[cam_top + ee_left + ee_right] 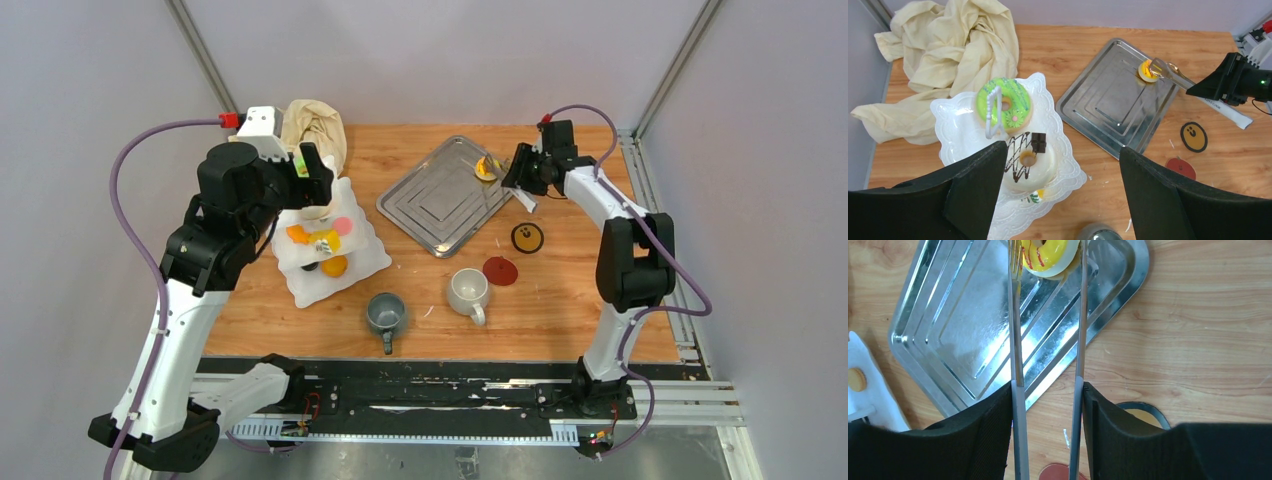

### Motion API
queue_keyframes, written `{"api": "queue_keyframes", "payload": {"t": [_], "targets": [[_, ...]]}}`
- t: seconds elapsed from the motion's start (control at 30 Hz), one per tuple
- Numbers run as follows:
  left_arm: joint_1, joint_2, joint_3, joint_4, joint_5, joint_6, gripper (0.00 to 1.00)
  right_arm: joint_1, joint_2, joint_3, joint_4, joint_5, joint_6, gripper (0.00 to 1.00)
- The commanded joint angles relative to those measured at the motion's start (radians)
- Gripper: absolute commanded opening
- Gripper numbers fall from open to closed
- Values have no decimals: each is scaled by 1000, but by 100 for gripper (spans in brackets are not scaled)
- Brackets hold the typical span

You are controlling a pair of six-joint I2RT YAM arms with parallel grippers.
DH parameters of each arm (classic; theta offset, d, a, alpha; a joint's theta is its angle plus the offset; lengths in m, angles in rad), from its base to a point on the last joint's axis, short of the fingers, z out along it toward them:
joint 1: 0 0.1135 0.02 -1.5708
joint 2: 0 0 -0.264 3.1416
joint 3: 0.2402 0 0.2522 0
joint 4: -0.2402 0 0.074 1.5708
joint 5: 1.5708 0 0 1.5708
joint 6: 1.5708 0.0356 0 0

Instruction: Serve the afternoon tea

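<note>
The right gripper (pixel 1048 396) is clenched on a pair of metal tongs (pixel 1015 340). The tongs reach out over the steel tray (pixel 440 205). Their two tips sit one on each side of a yellow doughnut (pixel 1049 255) with red stripes, right at its edges. The doughnut is at the far right corner of the tray. I cannot tell if it rests on the tray or is lifted a little.

The left gripper (pixel 1063 152) is spread wide and holds nothing. It hangs to the left of the tray, above the white three-tier stand (pixel 953 125). The stand is just beside the tray's left corner. On its top plate lies a green ring doughnut (pixel 1004 102). On the same plate lies a white doughnut (pixel 1030 165) with brown lines and a dark square on it. From above, orange (pixel 298 234) and pink (pixel 343 226) pastries show on the stand too.

The grey mug (pixel 385 313) and the white mug (pixel 467 290) stand upright on the desk (pixel 580 300), nearer to the arms than the tray. The white mug is closer to the tray. A beige cloth (pixel 948 60) lies bunched up, far left of the tray.
</note>
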State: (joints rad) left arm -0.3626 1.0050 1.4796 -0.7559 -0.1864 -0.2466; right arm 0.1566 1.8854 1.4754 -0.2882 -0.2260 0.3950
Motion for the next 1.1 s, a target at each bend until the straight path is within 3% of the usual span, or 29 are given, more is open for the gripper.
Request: {"api": "queue_keyframes", "payload": {"t": [0.0,0.3,0.5,0.83,1.07], "targets": [[-5,-6,6,27,-2,7,87,-23,11,32,46,-54,54,50],[-6,-6,15,23,-2,6,87,-48,17,-11,93,-56,103,49],[-5,-8,16,23,1,5,87,-68,46,-11,103,-116,128,43],[-5,-11,15,24,0,5,87,-70,79,-13,90,-196,128,44],[-6,-18,18,14,-10,9,87,-69,47,-22,92,-209,127,14]]}}
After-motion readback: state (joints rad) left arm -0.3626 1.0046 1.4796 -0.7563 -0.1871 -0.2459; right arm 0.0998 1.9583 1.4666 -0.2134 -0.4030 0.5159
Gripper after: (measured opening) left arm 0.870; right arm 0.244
